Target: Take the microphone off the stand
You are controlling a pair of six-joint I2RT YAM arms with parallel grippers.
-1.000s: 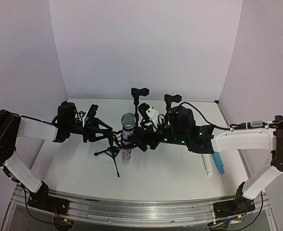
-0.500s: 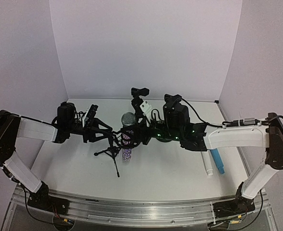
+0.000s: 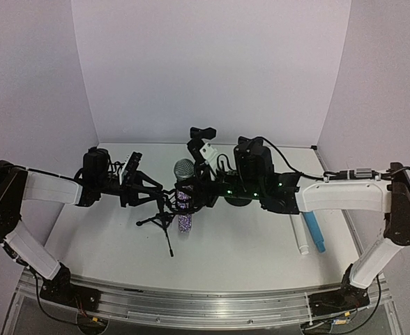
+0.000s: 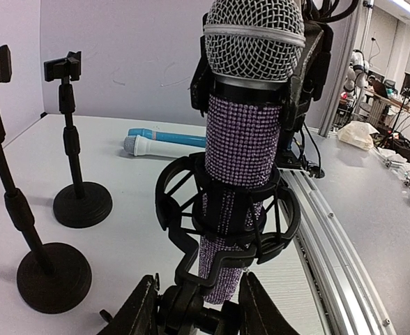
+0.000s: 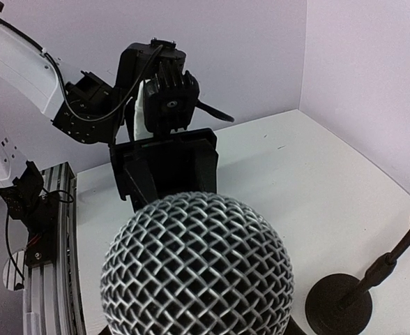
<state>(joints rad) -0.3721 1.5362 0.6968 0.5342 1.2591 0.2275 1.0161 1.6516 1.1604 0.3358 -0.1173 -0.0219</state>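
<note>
The microphone [image 3: 185, 199] has a purple glitter body and a silver mesh head. It stands upright in the black shock mount [image 4: 226, 216] of a small tripod stand [image 3: 164, 223]. My left gripper [image 3: 156, 190] is shut on the stand's pivot joint just below the mount; its fingers flank that joint in the left wrist view [image 4: 194, 310]. My right gripper [image 3: 198, 188] is shut on the microphone's black neck just under the head, as seen in the left wrist view [image 4: 299, 70]. In the right wrist view the mesh head [image 5: 198, 272] hides my own fingers.
Two empty black stands with round bases stand behind the microphone [image 4: 83, 202] [image 4: 51, 279]; one base shows in the right wrist view [image 5: 337, 300]. A blue microphone [image 3: 314, 234] and a white one [image 3: 300, 237] lie at the right. An aluminium rail [image 3: 205, 307] runs along the near edge.
</note>
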